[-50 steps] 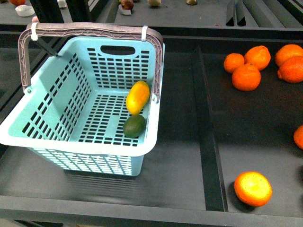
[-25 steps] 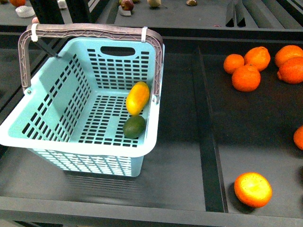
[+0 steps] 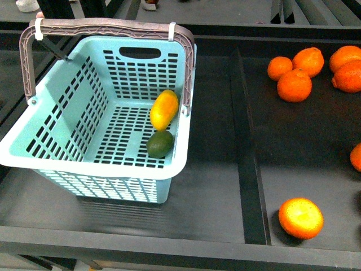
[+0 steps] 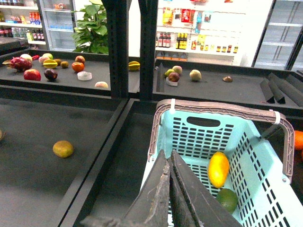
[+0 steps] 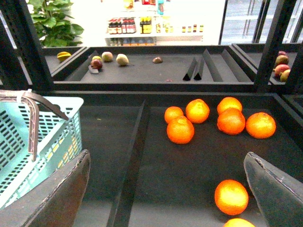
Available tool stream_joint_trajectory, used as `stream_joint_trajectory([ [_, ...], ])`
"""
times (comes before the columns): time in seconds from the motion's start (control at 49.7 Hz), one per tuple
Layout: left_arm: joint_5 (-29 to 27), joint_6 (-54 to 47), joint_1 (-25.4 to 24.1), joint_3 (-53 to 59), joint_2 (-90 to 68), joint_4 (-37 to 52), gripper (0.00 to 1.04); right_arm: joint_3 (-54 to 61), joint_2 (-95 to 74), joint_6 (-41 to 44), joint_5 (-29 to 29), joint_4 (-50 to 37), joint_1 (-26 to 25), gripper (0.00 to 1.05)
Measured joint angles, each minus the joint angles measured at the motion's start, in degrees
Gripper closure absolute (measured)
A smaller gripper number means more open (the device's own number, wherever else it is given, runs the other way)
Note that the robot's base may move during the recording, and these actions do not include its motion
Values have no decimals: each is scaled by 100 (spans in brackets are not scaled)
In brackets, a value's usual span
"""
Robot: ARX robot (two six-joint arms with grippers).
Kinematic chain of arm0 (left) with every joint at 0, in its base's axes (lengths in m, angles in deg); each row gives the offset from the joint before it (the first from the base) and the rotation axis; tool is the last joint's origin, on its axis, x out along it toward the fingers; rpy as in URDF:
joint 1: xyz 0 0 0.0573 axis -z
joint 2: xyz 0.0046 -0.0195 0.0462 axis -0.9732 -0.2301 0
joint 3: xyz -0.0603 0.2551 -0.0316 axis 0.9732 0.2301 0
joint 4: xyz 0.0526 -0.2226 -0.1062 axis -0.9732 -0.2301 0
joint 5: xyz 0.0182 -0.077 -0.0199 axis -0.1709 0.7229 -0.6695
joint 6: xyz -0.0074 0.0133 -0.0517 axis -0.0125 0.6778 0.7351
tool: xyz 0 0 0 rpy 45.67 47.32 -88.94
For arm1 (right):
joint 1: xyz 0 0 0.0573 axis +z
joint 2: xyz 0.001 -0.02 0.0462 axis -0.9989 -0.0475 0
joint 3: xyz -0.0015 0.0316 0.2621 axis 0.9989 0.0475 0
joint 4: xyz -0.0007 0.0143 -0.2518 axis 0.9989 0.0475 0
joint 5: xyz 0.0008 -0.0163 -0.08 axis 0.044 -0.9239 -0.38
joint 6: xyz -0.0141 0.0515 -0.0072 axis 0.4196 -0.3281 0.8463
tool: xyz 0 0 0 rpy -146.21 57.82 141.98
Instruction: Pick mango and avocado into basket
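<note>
- While both arms are out of the front view, the basket (image 3: pixel 73 164) stands on the dark worktop (image 3: pixel 208 186) with its handles (image 3: pixel 107 25) raised.
- The mango (image 3: pixel 163 109) lies inside against the basket's right wall, and the avocado (image 3: pixel 160 143) sits just beside its near end.
- Left hand (image 4: pixel 169 189): fingers pressed together, holding nothing, above the basket's rim.
- Right hand (image 5: pixel 165 189): fingers spread wide, empty, over the section with the oranges (image 5: pixel 208 120).
</note>
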Motion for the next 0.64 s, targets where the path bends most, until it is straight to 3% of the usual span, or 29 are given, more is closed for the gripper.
stream_joint_trajectory([
  [0.08,0,4,0,0,0,0,102,0,0,0,0,0,0,9],
  [0.181,0,2,0,0,0,0,85,0,0,0,0,0,0,9],
  [0.463,0,2,0,0,0,0,10,0,0,0,0,0,0,9],
  [0.644,0,-4,0,0,0,0,9,0,0,0,0,0,0,9],
])
